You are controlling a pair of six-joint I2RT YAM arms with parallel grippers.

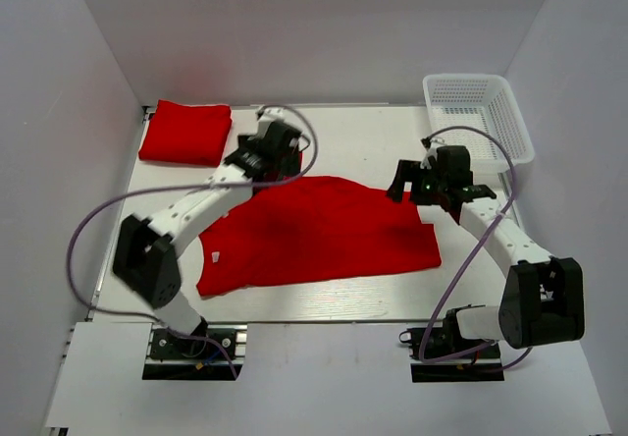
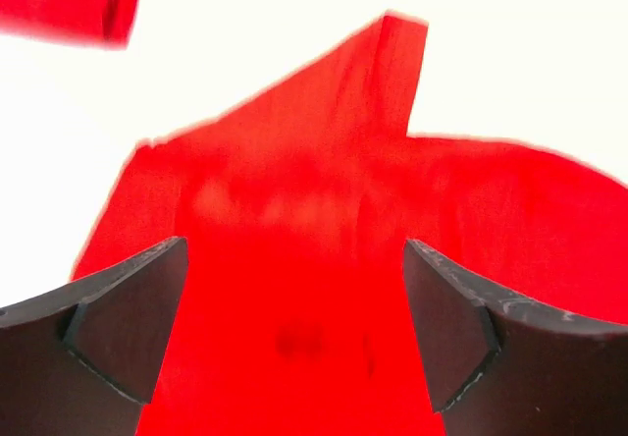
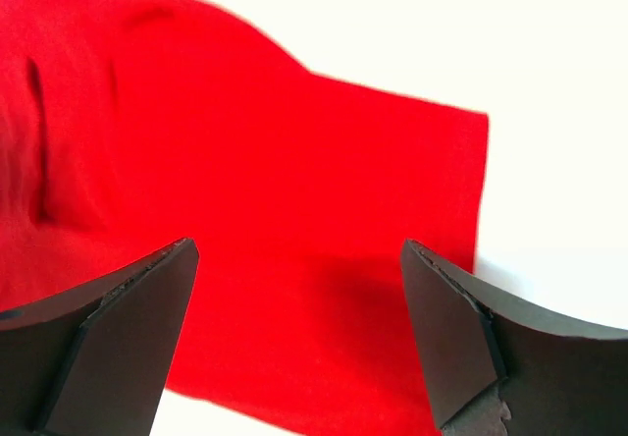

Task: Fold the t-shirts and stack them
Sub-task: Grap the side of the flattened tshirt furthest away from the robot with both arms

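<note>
One white mesh basket point(image 1: 469, 79) sits upper right in the top view. Two red shirts, both on the tabletop point(image 1: 373, 141): folded t-shirt point(image 1: 184, 132) upper left, spread t-shirt point(image 1: 314, 235) flat mid-frame. Left pincer point(image 2: 294, 249) and right pincer point(image 3: 294, 249) both gape wide over the spread one.

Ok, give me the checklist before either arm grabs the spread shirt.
1. The left gripper is open: ok.
2. The right gripper is open: ok.
3. Both hang over the spread shirt: ok.
4. Either one already touches the cloth: no.
5. The folded shirt lies at the far left, apart from the spread one: ok.
6. The basket stands off the spread shirt: ok.
</note>
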